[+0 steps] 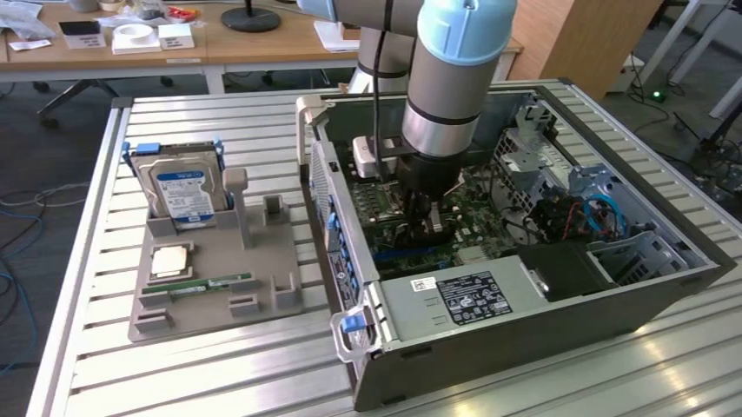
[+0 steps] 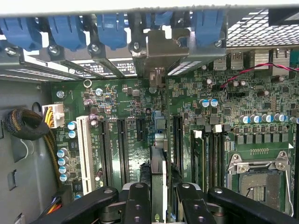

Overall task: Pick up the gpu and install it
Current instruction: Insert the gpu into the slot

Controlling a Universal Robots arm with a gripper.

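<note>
My gripper (image 1: pixel 432 228) reaches down into the open computer case (image 1: pixel 499 339), just above the green motherboard (image 1: pixel 487 228). In the wrist view the gpu (image 2: pixel 159 161) is seen edge-on as a thin dark card between the two black fingers (image 2: pixel 138 200), and the gripper (image 2: pixel 159 193) is shut on it. The card runs along an expansion slot in the middle of the motherboard (image 2: pixel 112 100). Its silvery bracket (image 2: pixel 161 49) stands at the case's rear slot openings, among the blue retainer clips (image 2: pixel 70 30). Whether the card is seated in the slot I cannot tell.
On the exterior view's left, a grey holder (image 1: pixel 273 291) carries a hard drive with a blue-white label (image 1: pixel 183 193), a processor (image 1: pixel 172 259) and a green memory stick (image 1: pixel 208 284). Inside the case are cable bundles (image 2: pixel 23 123), an empty processor socket (image 2: pixel 259 172) and the power supply (image 1: pixel 458 295).
</note>
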